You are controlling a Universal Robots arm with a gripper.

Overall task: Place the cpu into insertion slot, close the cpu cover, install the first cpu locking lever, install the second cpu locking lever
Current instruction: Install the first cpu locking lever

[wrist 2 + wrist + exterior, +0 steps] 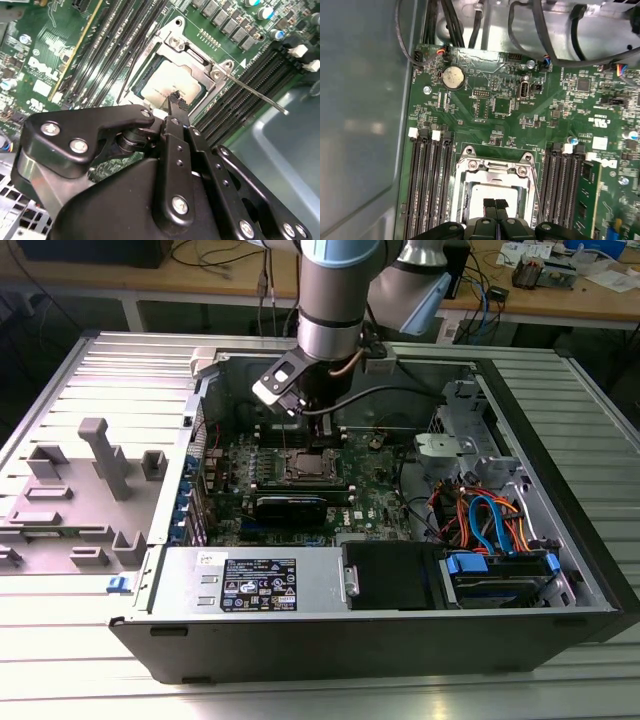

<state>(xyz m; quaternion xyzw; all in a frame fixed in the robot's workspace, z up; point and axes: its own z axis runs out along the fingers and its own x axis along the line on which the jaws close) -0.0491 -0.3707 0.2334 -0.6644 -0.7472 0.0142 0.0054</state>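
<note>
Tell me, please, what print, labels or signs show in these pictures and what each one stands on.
White logo lettering on the motherboard, second wrist view: a brand mark, left unquoted.
Fine white part markings across the motherboard, first wrist view: too small to read.
Black-and-white label on the power supply, exterior view: too small to read.
Grey top of the cpu, second wrist view: faint print, unreadable.
</note>
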